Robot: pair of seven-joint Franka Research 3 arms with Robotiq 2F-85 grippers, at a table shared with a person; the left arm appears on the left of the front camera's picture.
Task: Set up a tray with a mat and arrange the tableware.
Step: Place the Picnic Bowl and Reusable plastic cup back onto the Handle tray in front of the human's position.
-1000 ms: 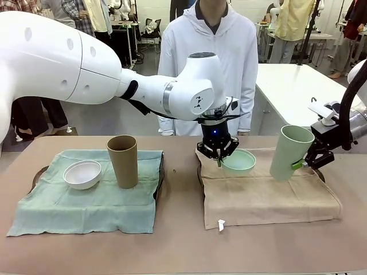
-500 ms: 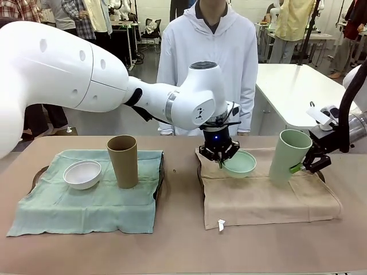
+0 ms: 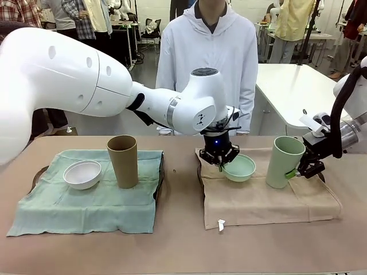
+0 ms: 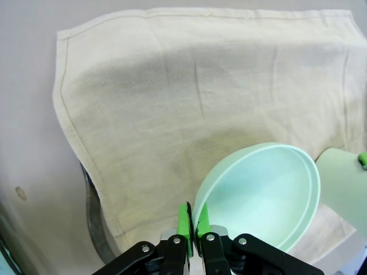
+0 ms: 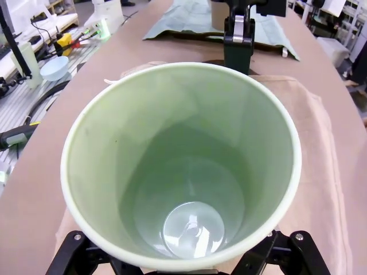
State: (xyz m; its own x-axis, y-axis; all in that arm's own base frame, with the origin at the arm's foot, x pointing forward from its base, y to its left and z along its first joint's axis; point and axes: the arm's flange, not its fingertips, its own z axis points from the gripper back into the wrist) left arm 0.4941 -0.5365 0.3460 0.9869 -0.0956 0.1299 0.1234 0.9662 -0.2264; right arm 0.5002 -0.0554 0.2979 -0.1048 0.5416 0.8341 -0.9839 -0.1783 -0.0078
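Note:
My left gripper (image 3: 221, 161) is shut on the near rim of the mint green bowl (image 3: 240, 168), which sits slightly tilted on the beige mat (image 3: 269, 200). In the left wrist view the green pads (image 4: 184, 221) pinch the bowl (image 4: 264, 195) at its rim. My right gripper (image 3: 298, 171) is shut on the mint green cup (image 3: 284, 161), held almost upright with its base at the mat's right part; the cup's (image 5: 183, 172) hollow is bare. On the green mat (image 3: 86, 209) at the left stand a white bowl (image 3: 82, 173) and a tan-brown cup (image 3: 123, 161).
A dark tray rim shows under each mat (image 3: 39, 172) (image 4: 90, 229). A person in a white hoodie (image 3: 209, 51) stands at the far side, hands out of sight. A small white tag (image 3: 221, 225) hangs at the beige mat's front left corner.
My right gripper has lowered the mint green cup and turned it nearly upright onto the beige mat. My left gripper has lowered the bowl a little.

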